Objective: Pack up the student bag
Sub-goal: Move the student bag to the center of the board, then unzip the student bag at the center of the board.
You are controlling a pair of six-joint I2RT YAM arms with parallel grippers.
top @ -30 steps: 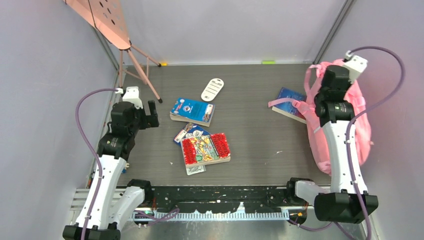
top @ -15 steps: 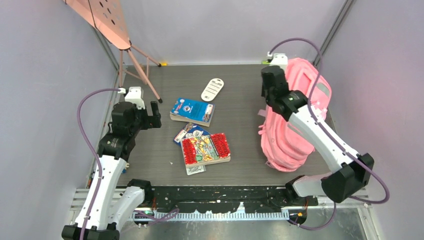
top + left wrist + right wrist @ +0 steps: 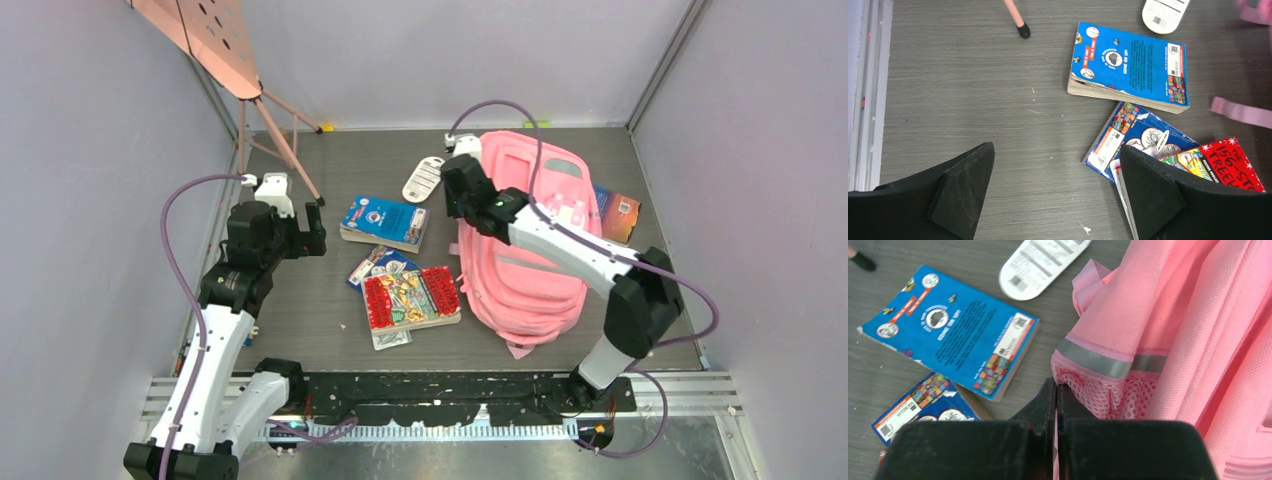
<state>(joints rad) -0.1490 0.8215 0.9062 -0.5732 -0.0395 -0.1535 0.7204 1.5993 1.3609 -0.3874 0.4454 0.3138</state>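
Note:
The pink student bag lies on the table right of centre, its grey-trimmed mesh pocket close in the right wrist view. My right gripper is shut on a thin fold of the bag's fabric at its left edge. My left gripper is open and empty above bare table, left of the books. A blue book lies at centre; it also shows in the left wrist view. A red book lies on a stack of thin books.
A white card lies behind the blue book. Another book lies at the bag's far right side. A pink ironing-board stand stands at the back left, its foot near my left gripper. Walls close in on both sides.
My right arm has dragged the pink bag leftward from the right wall toward the centre, uncovering a book at the right. My left gripper shifted slightly right.

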